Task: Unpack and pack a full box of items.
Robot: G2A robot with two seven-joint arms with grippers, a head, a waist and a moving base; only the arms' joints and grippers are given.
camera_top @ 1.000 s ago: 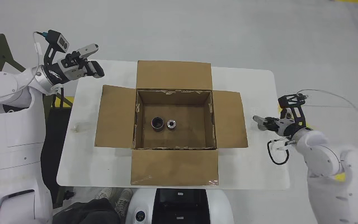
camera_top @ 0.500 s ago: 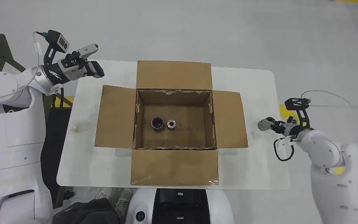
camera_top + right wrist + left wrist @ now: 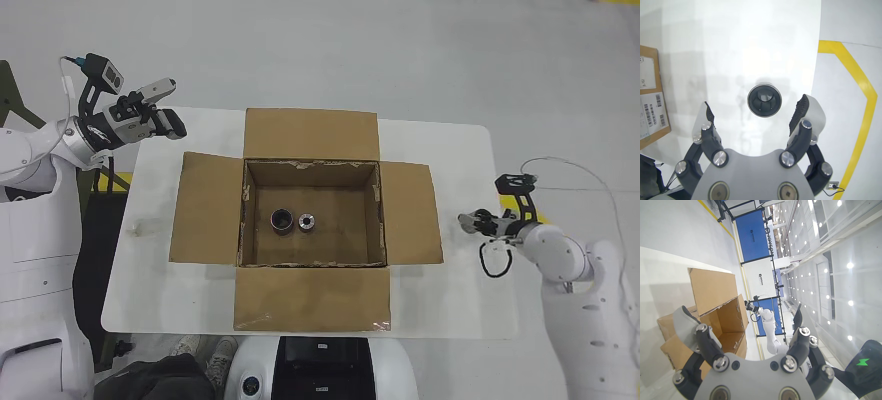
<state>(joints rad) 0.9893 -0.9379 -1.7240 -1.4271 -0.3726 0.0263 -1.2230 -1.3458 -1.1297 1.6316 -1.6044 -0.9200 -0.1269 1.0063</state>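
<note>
only my right arm has shifted since a second ago, its wrist turning slightly. my left gripper point(image 3: 168, 106) hangs wide open and empty by the table's point(image 3: 150, 285) far left corner. a dark ring point(image 3: 282, 219) and a silver part point(image 3: 306, 222) lie side by side in the open box point(image 3: 310, 132). my right gripper point(image 3: 755, 107), spread wide, hovers over a black metal-rimmed cylinder point(image 3: 764, 103) on the table, untouched.
</note>
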